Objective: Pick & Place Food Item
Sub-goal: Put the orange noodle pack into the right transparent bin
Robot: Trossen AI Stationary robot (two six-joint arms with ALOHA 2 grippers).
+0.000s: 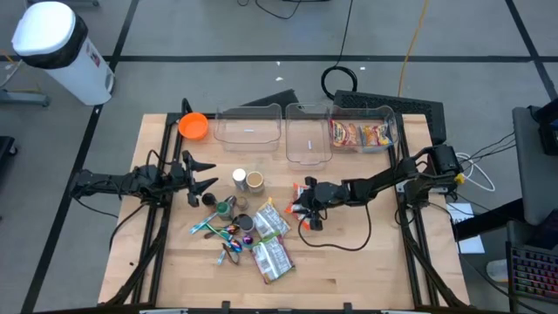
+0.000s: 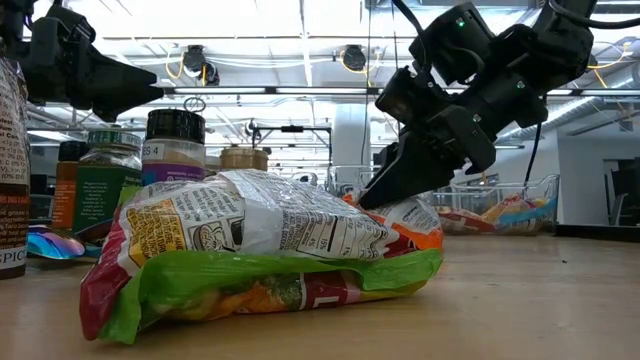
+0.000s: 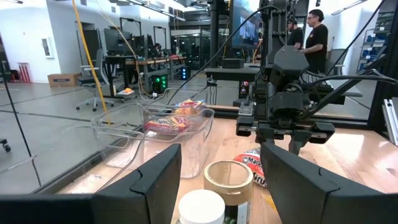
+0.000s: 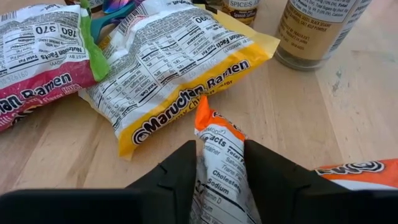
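Two ramen packets lie mid-table with spice jars behind them, three clear bins along the far edge, the right one holding ramen packets.

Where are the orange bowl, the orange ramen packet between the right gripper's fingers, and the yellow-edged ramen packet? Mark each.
orange bowl [image 1: 193,126], high view, the bowl's inside.
orange ramen packet [image 4: 214,149], right wrist view, its pinched end between the fingers.
yellow-edged ramen packet [image 4: 177,68], right wrist view, its printed white back.
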